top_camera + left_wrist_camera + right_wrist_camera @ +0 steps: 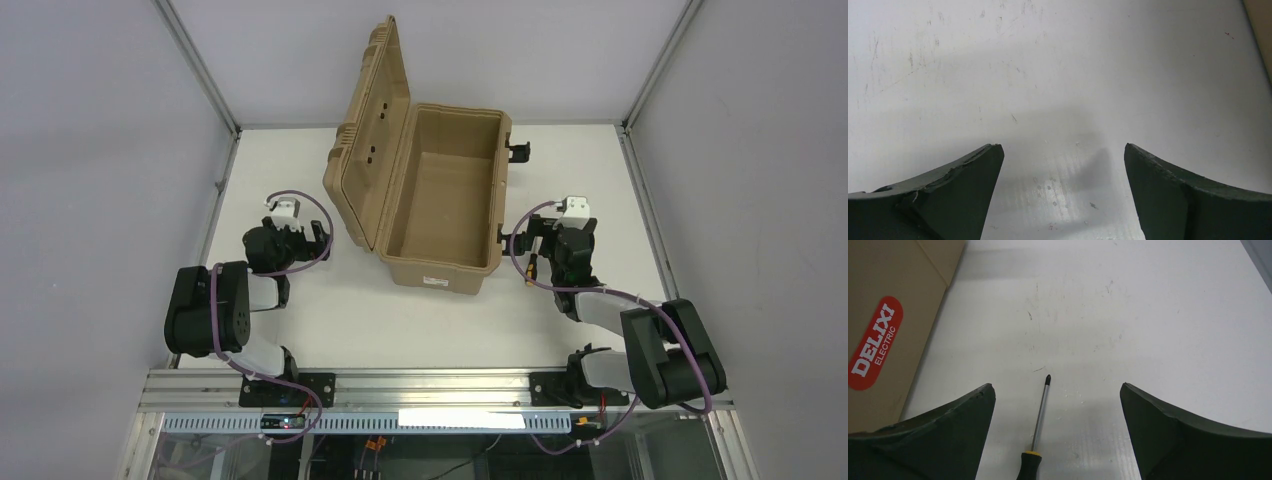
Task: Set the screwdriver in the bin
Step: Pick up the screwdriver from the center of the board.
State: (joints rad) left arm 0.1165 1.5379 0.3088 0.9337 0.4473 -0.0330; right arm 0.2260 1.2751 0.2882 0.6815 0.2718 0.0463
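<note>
The screwdriver (1040,412) lies flat on the white table, thin metal shaft pointing away and black handle with a yellow collar (1028,466) at the bottom edge. My right gripper (1057,385) hangs open above it, one finger on each side and neither touching it. From above, the screwdriver (531,270) shows just right of the bin (440,262), under the right gripper (548,245). The tan bin stands open, its lid raised on the left. My left gripper (1062,146) is open over bare table left of the bin (305,235).
The bin's side wall with a red DELIXI sticker (875,342) stands close on the left of the right gripper. A black latch (519,151) sticks out from the bin's far right corner. Metal frame posts and grey walls border the table (400,330).
</note>
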